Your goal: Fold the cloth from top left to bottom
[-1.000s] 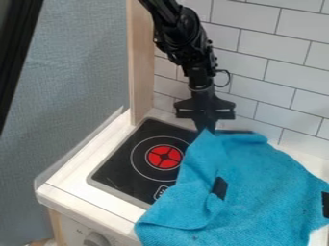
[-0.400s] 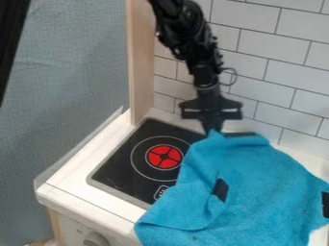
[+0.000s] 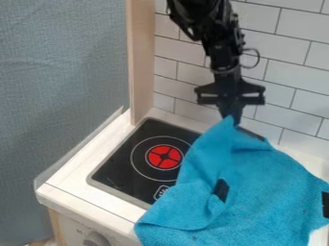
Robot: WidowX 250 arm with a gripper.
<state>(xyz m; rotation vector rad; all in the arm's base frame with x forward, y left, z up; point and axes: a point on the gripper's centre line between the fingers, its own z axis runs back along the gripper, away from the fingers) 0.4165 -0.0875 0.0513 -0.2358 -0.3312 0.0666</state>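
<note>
**Black tool [image 3: 229, 115] pinches the blue cloth [image 3: 270, 192] by its top tip**

The blue cloth is on the white table [image 3: 72, 180], at the low right. It is all bumpy, with soft folds on its left side. Its top goes up to a point, and the tool is clamped on that point. The tool hangs down over the back of the table. A little black patch [image 3: 220, 190] shows near the middle of the cloth, and one more black bit [image 3: 325, 204] shows at its right edge.

The cloth lies over the right side of the black stove top [image 3: 122, 168]. Just to the left of the cloth, the stove top has a red circle [image 3: 164, 157] with a thin white ring around it. A round knob [image 3: 95, 239] is on the front, down low.

The black arm [image 3: 218, 43] comes in from the top. Behind it is a wall of white tiles [image 3: 296, 72]. A tall wood board [image 3: 141, 62] stands at the back left, beside a big blue-gray sheet [image 3: 64, 96].
</note>
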